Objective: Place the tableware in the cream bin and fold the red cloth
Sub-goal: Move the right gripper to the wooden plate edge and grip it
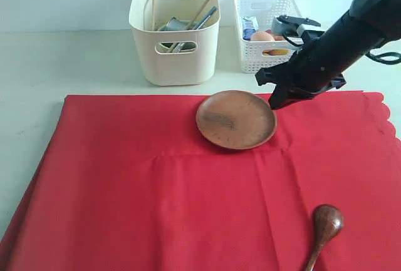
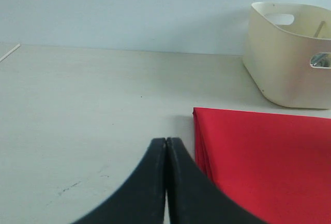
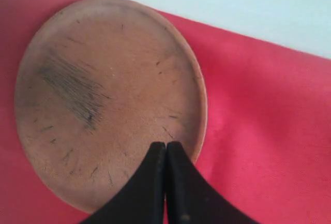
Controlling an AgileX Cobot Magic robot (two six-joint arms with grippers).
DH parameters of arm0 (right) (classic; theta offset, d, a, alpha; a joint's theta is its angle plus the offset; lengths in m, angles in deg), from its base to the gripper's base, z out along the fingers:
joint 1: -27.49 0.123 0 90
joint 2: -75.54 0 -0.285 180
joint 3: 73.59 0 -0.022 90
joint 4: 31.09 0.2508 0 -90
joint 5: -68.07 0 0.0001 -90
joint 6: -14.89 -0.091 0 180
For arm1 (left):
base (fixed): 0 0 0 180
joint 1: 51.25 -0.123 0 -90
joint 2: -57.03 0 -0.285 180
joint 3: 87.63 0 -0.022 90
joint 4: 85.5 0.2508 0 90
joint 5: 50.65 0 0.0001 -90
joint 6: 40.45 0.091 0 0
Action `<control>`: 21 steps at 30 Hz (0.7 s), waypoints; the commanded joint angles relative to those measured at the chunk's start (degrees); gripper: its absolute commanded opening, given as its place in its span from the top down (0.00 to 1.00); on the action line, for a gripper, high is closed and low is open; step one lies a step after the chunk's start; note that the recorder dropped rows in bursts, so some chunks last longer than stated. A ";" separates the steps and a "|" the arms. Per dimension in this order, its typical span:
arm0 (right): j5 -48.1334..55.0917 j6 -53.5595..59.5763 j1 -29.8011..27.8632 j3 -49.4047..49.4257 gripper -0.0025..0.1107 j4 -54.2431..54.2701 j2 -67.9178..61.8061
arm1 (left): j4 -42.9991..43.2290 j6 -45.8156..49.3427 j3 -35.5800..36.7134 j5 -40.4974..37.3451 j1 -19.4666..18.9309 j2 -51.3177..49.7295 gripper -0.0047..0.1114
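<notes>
Now the right hand (image 3: 165, 144), fingers pressed together, sits over the rim of the round brown plate (image 1: 236, 119) on the red cloth (image 1: 144, 183). The dark wooden spoon (image 1: 326, 224) lies there too. The cream bin (image 1: 175, 64) stands on the desk (image 1: 56, 64) just beyond the red cloth. The left hand (image 2: 166, 141), likewise closed, is beside its corner.

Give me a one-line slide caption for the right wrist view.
Shut right gripper over the edge of the round brown plate, which lies on the red cloth.

Closed right claw (image 3: 165, 154) over round brown plate (image 3: 103, 94), red cloth (image 3: 258, 131) beneath
</notes>
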 commanded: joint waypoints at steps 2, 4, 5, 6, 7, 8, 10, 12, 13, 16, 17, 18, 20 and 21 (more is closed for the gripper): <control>2.85 9.10 -3.05 0.13 0.98 11.11 -3.32 | -0.34 0.29 -0.03 0.25 0.29 -0.30 0.95; 1.63 9.10 -3.05 0.13 0.98 9.48 -3.36 | -0.34 0.29 -0.03 0.25 0.29 -0.30 0.95; 0.93 9.10 -3.05 0.13 0.98 8.62 -3.36 | -0.34 0.29 -0.03 0.25 0.29 -0.30 0.95; 0.48 9.10 -3.05 0.13 0.98 8.18 -3.36 | -0.34 0.29 -0.03 0.25 0.29 -0.30 0.95; 0.23 9.10 -3.05 0.13 0.98 7.52 -3.36 | -0.34 0.29 -0.03 0.25 0.29 -0.30 0.95; -0.01 8.71 -3.05 0.13 0.98 6.86 -3.36 | -0.34 0.29 -0.03 0.25 0.29 -0.30 0.95; -1.13 6.72 -2.93 0.13 0.96 5.70 -3.36 | -0.34 0.29 -0.03 0.25 0.29 -0.30 0.95; -2.61 3.20 -2.93 0.13 0.90 4.44 -3.36 | -0.34 0.29 -0.03 0.25 0.29 -0.30 0.95; -3.15 1.95 -2.93 0.13 0.86 4.16 -3.45 | -0.34 0.29 -0.03 0.25 0.29 -0.30 0.95; -4.56 1.00 -2.93 0.13 0.73 4.30 -3.86 | -0.34 0.29 -0.03 0.25 0.29 -0.30 0.95; -4.45 1.00 -2.93 0.13 0.69 5.26 -3.99 | -0.34 0.29 -0.03 0.25 0.29 -0.30 0.95; -3.91 1.13 -2.93 0.13 0.66 6.23 -4.22 | -0.34 0.29 -0.03 0.25 0.29 -0.30 0.95; -3.61 2.81 -2.93 0.13 0.62 7.26 -4.67 | -0.34 0.29 -0.03 0.25 0.29 -0.30 0.95; -3.61 3.07 -2.93 0.13 0.61 7.39 -4.94 | -0.34 0.29 -0.03 0.25 0.29 -0.30 0.95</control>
